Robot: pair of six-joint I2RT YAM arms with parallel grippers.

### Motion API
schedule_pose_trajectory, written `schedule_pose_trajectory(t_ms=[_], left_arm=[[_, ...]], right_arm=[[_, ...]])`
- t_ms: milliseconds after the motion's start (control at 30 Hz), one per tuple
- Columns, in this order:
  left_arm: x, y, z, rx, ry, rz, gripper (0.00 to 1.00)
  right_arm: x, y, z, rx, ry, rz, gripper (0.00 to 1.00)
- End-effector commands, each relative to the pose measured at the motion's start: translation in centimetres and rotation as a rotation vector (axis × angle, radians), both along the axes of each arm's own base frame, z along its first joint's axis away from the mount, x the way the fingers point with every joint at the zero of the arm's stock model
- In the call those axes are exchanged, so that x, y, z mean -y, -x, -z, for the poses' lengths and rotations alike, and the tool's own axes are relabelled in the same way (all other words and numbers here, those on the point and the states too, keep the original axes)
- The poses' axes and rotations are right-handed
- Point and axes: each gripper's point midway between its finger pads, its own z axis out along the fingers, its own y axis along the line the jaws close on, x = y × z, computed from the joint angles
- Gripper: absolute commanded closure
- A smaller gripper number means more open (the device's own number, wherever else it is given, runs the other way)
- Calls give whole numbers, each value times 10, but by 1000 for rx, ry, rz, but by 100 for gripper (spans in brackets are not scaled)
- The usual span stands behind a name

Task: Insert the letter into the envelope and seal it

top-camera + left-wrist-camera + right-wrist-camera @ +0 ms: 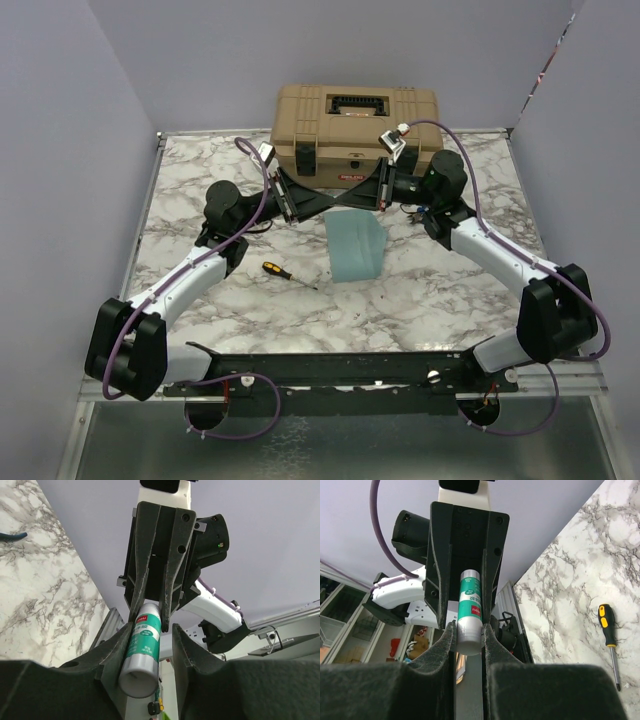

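Observation:
The teal envelope lies flat on the marble table, just in front of the two grippers. The letter is not in view. My two grippers meet tip to tip above the table, in front of the toolbox. Between them is a green and white glue stick, which also shows in the right wrist view. My right gripper is shut on the grey end of the stick. My left gripper is open around the other end. The stick rests against one finger, with a gap to the other.
A tan toolbox stands at the back of the table behind the grippers. A yellow and black screwdriver lies left of the envelope and also shows in the right wrist view. Grey walls enclose the table on three sides.

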Motion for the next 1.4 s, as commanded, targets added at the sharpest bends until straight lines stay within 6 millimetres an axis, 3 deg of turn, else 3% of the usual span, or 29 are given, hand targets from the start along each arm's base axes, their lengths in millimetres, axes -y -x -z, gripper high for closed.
schedule_pose_trajectory(t_ms=[0,333,433,533,700,967,1233,1300,1367], left_arm=[[-3,0,1,31,-8,-4,63],[-4,-2,10,21,-32,-10,68],[-4,-3,13,16,-36,-11,79],[-4,-3,13,14,-37,-15,100],[-8,-6,13,-2,-41,-28,100],[-30,-16,1,10,-15,-116,100],[-48,-24,2,-4,1,-200,100],[-48,-24,2,3,-5,-196,100],[-47,-24,5,-1,-22,-187,100]], right_arm=[[1,12,2,6,18,-41,99],[2,15,0,15,20,-43,99],[2,15,2,15,24,-41,99],[2,14,2,18,28,-32,99],[7,13,0,37,15,-2,99],[34,16,-17,81,-89,40,99],[49,9,-6,19,-137,72,99],[50,2,-1,15,-92,95,99],[52,-15,17,11,44,183,99]])
